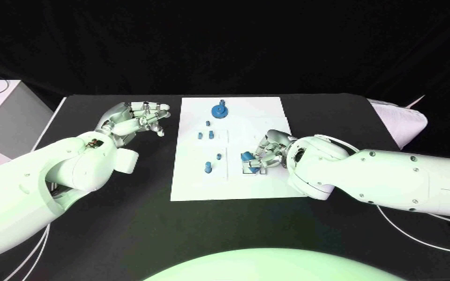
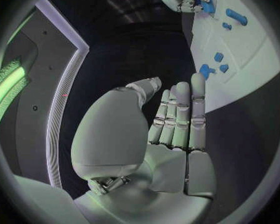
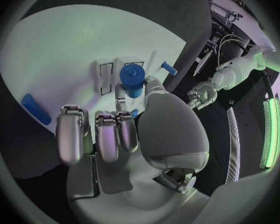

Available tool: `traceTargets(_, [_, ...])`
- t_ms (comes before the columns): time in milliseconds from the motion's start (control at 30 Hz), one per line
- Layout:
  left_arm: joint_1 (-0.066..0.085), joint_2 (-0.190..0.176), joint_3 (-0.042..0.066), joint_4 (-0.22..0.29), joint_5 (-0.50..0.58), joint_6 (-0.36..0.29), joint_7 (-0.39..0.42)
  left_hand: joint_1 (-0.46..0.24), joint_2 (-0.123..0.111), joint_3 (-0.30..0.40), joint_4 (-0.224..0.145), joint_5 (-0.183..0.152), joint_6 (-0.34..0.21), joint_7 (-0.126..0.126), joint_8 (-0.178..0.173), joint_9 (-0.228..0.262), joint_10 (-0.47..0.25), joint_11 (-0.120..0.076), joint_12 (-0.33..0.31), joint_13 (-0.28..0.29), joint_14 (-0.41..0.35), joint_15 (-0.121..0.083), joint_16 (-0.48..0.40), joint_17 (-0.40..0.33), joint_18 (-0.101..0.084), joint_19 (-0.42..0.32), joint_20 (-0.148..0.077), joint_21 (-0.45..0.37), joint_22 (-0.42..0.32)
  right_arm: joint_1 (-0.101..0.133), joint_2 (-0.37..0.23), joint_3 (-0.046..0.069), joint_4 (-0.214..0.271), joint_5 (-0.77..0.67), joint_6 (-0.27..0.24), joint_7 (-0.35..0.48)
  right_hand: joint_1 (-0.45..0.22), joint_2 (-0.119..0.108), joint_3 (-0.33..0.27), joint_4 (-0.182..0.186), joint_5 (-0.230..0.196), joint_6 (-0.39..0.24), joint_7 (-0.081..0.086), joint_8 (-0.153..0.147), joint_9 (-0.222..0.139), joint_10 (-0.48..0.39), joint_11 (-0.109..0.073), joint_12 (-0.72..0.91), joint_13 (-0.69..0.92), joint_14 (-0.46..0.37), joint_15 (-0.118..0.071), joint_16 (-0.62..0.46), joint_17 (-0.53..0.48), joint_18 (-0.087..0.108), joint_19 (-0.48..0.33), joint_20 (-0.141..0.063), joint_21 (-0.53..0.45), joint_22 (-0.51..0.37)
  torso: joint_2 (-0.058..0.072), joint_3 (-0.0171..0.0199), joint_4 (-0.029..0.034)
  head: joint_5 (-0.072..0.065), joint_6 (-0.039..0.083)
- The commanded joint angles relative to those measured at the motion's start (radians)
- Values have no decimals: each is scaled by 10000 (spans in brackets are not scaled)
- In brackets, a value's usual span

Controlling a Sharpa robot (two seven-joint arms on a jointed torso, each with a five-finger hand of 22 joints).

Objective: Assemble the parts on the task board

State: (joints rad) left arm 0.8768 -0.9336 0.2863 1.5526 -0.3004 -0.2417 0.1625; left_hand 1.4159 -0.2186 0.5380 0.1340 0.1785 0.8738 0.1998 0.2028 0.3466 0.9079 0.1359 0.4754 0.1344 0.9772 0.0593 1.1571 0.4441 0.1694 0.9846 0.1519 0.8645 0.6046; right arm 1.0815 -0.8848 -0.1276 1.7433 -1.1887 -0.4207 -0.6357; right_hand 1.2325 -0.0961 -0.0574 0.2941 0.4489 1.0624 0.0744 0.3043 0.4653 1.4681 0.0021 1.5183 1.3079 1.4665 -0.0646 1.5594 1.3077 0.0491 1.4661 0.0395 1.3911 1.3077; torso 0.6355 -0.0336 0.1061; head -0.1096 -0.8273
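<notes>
The white task board (image 1: 225,180) lies in the middle of the black table. A round blue part with a peg (image 1: 220,110) stands at its far edge, and several small blue parts (image 1: 208,134) dot its middle. My right hand (image 1: 272,149) hovers above the board's right side, over a slotted block (image 3: 106,76). It pinches a blue round part (image 3: 132,79) between thumb and a finger; the same part (image 1: 248,158) shows below the fingers. My left hand (image 1: 139,120) hovers left of the board, off it. The left hand (image 2: 174,124) is partly open and holds nothing.
A blue bar (image 3: 35,108) lies on the board beside my right hand, and a small blue peg (image 3: 169,67) lies near the board's edge. Pale objects stand at the table's left (image 1: 19,108) and right (image 1: 403,118) ends. Bare black table (image 1: 281,229) lies in front of the board.
</notes>
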Motion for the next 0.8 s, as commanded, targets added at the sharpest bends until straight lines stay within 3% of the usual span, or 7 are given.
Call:
traceTargets(33, [1,4,6,26,39,151,40,87,41,35,40,33,45,-15,48,8,-87,-3,65,-10,-59,12,-6,7,155,94,-9,-43,-12,-23,34,-11,-11,-215,44,53,-98,125,130,-6,20,65,-39,-29,5,768,-76,0,2316,1012,-67,63,2490,-101,602,-66,99,1497,-2,-4,1,-3,3])
traceTargets(233, [1,-3,6,30,39,148,37,87,41,35,40,33,45,-15,48,8,-87,-3,65,-10,-59,12,-6,7,155,94,-9,-43,-12,-24,13,-11,50,-237,284,83,-489,-30,-62,1,-146,72,-37,-5,22,746,-72,-54,2290,1010,-66,59,2480,-101,602,-66,95,1506,-3,-2,-8,11,8])
traceTargets(333, [1,-4,6,29,39,147,36,87,41,35,40,33,45,-15,48,8,-87,-3,65,-10,-59,12,-6,7,155,94,-9,-43,-12,-28,5,-11,111,-211,388,151,-984,-143,-386,12,-750,86,-49,55,69,741,-78,-73,2284,1011,-70,60,2487,-101,600,-67,92,1518,-6,0,-12,16,15])
traceTargets(367, [1,-5,6,29,39,148,36,87,41,35,40,33,45,-15,48,8,-87,-3,65,-10,-59,12,-6,7,155,94,-9,-43,-12,-30,3,-11,129,-207,406,172,-1184,-229,-549,18,-1151,81,-52,83,95,741,-81,-78,2284,1013,-73,63,2495,-104,603,-70,105,1532,-5,1,-12,14,19])
traceTargets(433, [0,-6,6,27,39,148,36,81,44,36,54,33,37,-14,44,7,-91,-2,68,-12,-59,13,-5,7,155,95,-9,-46,-14,-35,-5,-11,176,-200,431,225,-1452,-340,-724,33,-1436,70,-53,119,129,741,-82,-86,2284,1019,-73,72,2521,-109,609,-69,125,1554,-7,1,-7,9,19])
traceTargets(600, [0,-9,6,22,38,147,34,81,44,36,54,33,37,-14,44,7,-91,-2,68,-12,-59,13,-5,7,155,95,-9,-46,-14,-47,-34,-11,260,-291,420,287,-1930,-466,-869,44,-1764,42,-55,169,179,738,-83,-102,2281,1028,-73,87,2560,-117,619,-70,155,1588,-8,1,-8,12,20])
traceTargets(800, [-2,-14,6,16,38,148,32,81,44,36,54,33,37,-14,44,7,-91,-2,68,-12,-59,13,-5,7,155,95,-9,-46,-14,-60,-115,-11,329,-534,387,317,-2053,-479,-880,47,-1848,35,-55,182,192,733,-84,-116,2275,1031,-74,93,2576,-119,621,-70,164,1597,-3,6,-6,13,19])
